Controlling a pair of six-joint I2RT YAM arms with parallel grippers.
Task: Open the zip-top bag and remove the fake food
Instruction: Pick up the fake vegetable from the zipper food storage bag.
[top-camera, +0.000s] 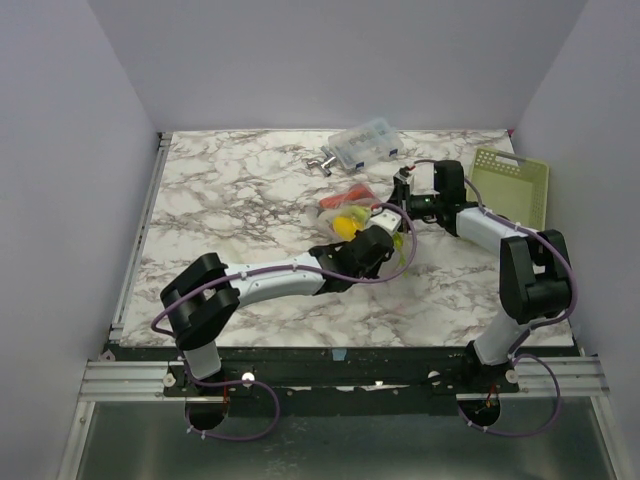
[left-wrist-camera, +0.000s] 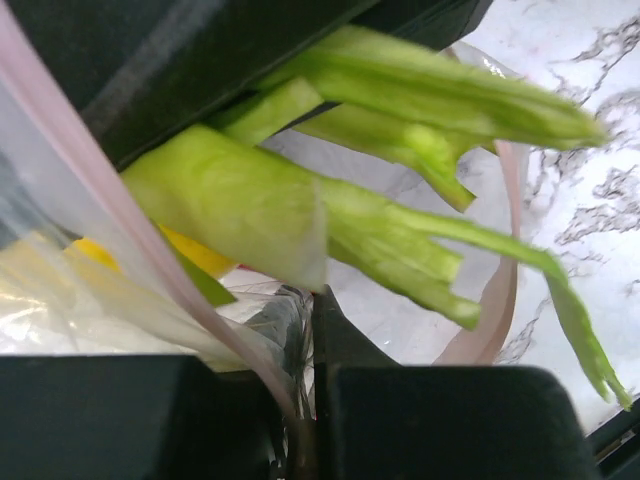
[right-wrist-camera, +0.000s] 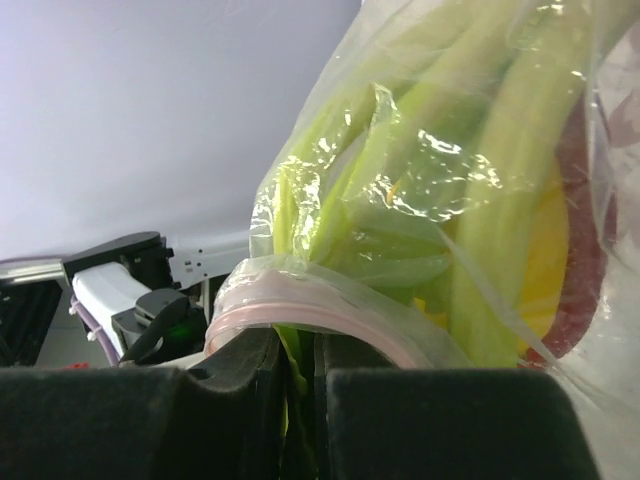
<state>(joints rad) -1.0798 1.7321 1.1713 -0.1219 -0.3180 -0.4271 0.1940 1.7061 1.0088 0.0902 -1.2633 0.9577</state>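
I see marbled table (top-camera: 230, 200), lilac walls (top-camera: 350, 60) on three sides; left fingers (left-wrist-camera: 450, 420) pinched narrow on zip-top bag (right-wrist-camera: 330, 300), right fingers pinched narrow on green fake vegetable.

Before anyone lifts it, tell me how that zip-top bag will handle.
Probably floppy: the zip-top bag film is creased and wrinkled around its contents, so it should sag rather than hold shape. Likely slippery, given the glossy glare. The pink zipper strip looks thicker, probably the firmest place to grip.
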